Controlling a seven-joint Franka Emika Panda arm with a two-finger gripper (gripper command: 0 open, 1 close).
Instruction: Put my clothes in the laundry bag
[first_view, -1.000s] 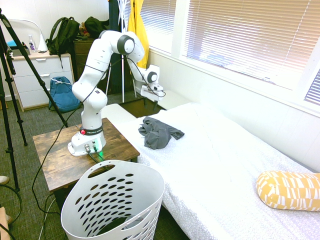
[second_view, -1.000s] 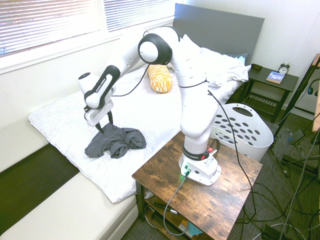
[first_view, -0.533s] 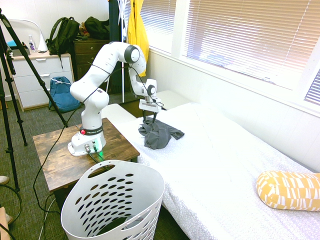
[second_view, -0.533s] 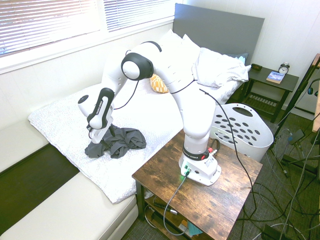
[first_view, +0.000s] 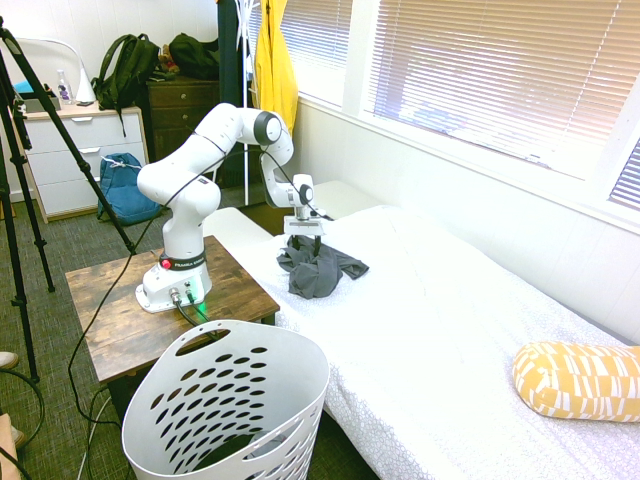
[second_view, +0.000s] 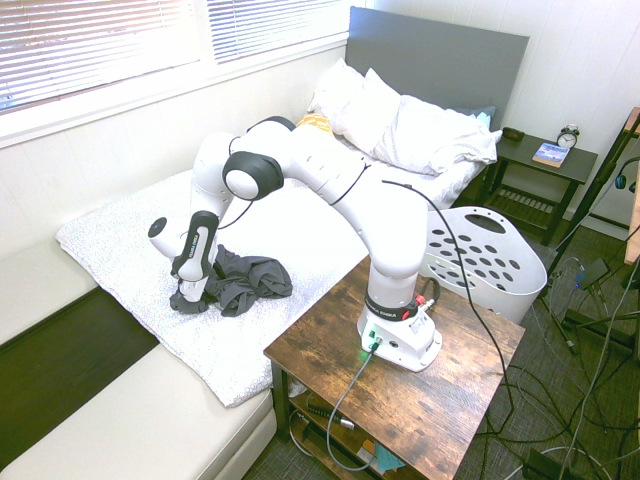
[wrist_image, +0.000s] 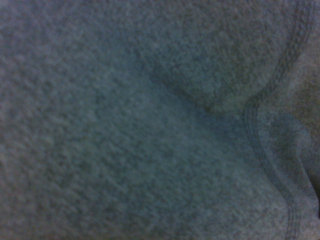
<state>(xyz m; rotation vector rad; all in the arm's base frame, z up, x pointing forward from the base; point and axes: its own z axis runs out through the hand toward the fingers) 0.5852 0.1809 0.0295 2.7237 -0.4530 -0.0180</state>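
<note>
Now at the pick-up step: gripper (first_view: 304, 242) pressed down into the dark grey clothes (first_view: 318, 268), bunched on the white bed (first_view: 440, 330) near its edge, jaws spread wide, nothing clamped yet. Wrist view filled with grey knit and a stitched hem. Next, probably: pinch a thick fold, lift clear, swing across to the laundry basket (first_view: 228, 408) beside the counter (first_view: 110, 320).
</note>
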